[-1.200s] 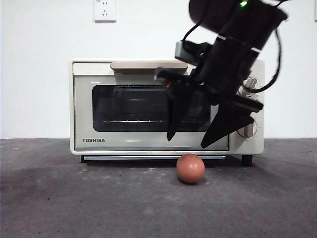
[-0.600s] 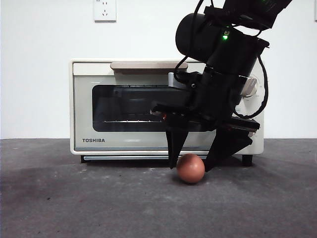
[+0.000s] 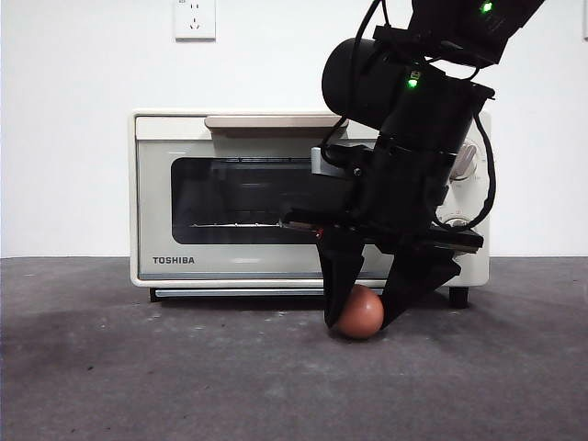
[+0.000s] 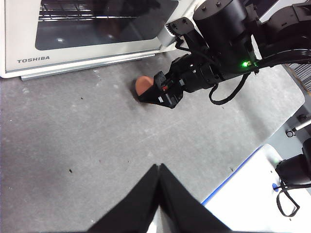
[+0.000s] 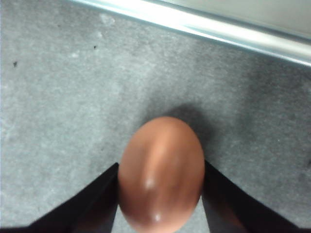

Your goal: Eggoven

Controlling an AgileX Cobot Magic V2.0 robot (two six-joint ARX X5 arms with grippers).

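The orange-brown egg [image 3: 360, 312] lies on the grey table just in front of the cream TOSHIBA oven [image 3: 230, 266], below its right half. My right gripper [image 3: 358, 323] has come down over it, one black jaw on each side and the tips near the table. In the right wrist view the egg [image 5: 160, 170] fills the gap between the jaws of the right gripper [image 5: 160, 165]; the jaws stand open close against it. The left wrist view shows the egg [image 4: 142, 85] partly hidden behind the right gripper [image 4: 156, 94]. My left gripper [image 4: 159, 167] hangs shut and empty, well back from the oven [image 4: 29, 60].
The oven door is closed, with a handle [image 3: 276, 121] along its top and two knobs [image 3: 465, 158] partly behind the right arm. A wall socket [image 3: 194, 18] is above. The table's edge [image 4: 233, 179] runs close beside the left gripper.
The right gripper dropped from in front of the oven window until its jaws straddle the egg. The egg has stayed in place.
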